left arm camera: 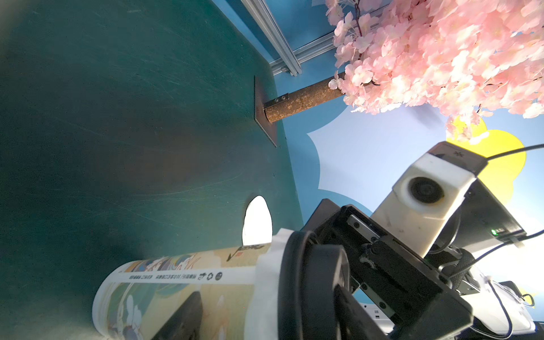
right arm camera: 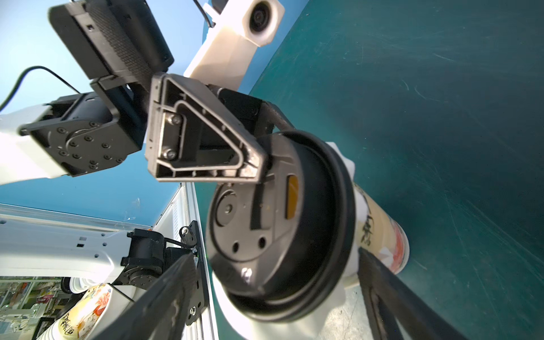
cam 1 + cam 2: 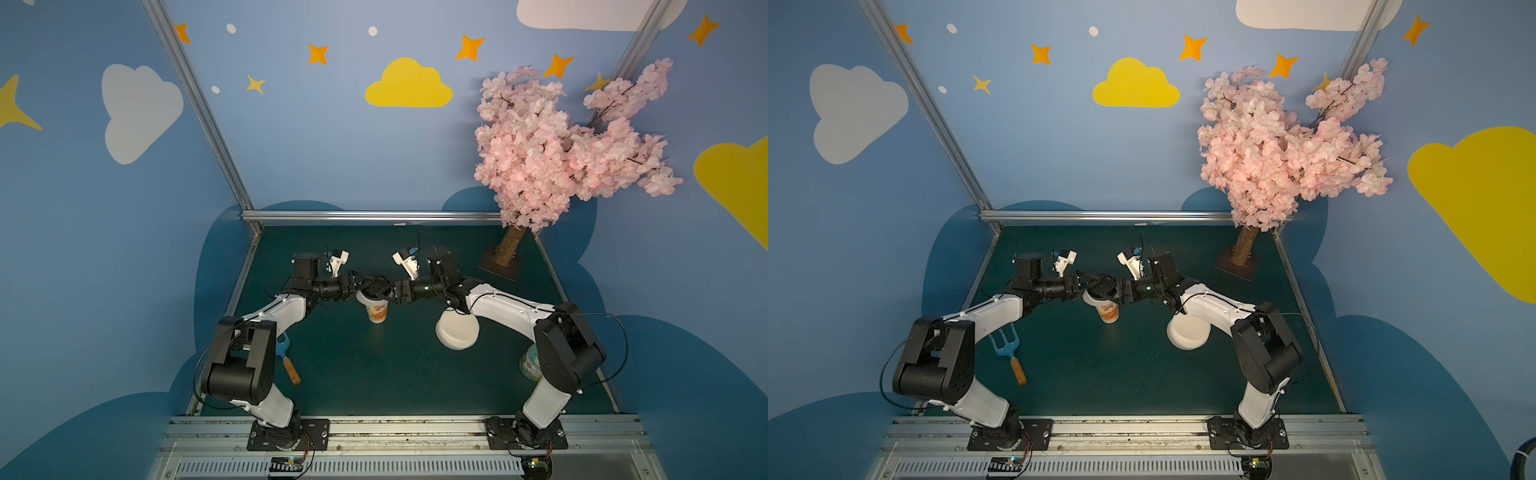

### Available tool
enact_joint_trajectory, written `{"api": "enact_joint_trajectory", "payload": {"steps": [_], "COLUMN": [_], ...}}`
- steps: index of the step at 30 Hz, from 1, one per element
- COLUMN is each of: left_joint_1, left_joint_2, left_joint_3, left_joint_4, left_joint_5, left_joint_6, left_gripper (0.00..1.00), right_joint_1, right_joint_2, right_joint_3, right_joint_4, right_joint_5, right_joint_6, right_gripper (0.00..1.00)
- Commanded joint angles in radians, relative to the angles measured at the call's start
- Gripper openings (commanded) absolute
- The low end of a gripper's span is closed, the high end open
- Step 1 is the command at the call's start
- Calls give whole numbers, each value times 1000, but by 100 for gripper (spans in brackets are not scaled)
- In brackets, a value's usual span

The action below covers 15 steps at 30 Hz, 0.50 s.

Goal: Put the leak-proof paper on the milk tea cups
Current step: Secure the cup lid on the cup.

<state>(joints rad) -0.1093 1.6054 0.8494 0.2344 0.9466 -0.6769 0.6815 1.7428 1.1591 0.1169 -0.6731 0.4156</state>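
Leak-proof paper (image 1: 265,294), shown draped over the mouth of the milk tea cup (image 3: 377,312), its whitish edge hanging out as a collar beneath a black lid (image 2: 279,220) seated on top. The cup is seen upright near the middle of the green table (image 3: 374,374) in both top views. The left pincer (image 3: 370,286) is held at the cup's top from one side, one finger (image 2: 206,138) resting its tip on the lid; whether anything is gripped cannot be told. The right pincer (image 3: 390,291) is set opposite, its fingers (image 2: 164,294) spread wide to either side of lid and cup; a clamp cannot be confirmed. A white round disc (image 3: 457,330) is seen near the cup, partly under the right arm. A blue toy fork (image 3: 1007,345), a green-and-white can (image 3: 530,363) and a pink blossom tree (image 3: 561,145) are placed well apart, toward the table's edges.
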Motion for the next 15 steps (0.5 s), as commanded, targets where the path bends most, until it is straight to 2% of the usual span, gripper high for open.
{"api": "enact_joint_trajectory", "payload": {"steps": [1, 9, 15], "left_joint_1": [-1, -3, -10], "left_joint_2": [67, 68, 64], "left_joint_3": [-55, -56, -61], "left_joint_4": [-198, -198, -195], "left_joint_5": [-114, -112, -117], "left_joint_6": [62, 66, 64], "left_gripper": [69, 69, 69], "right_joint_1": [10, 11, 41], "right_joint_2": [42, 68, 44], "right_joint_3": [26, 24, -84], "right_joint_4": [1, -11, 53], "right_joint_5": [-8, 55, 166], "right_joint_6": [-21, 20, -9], "right_gripper": [88, 88, 88]}}
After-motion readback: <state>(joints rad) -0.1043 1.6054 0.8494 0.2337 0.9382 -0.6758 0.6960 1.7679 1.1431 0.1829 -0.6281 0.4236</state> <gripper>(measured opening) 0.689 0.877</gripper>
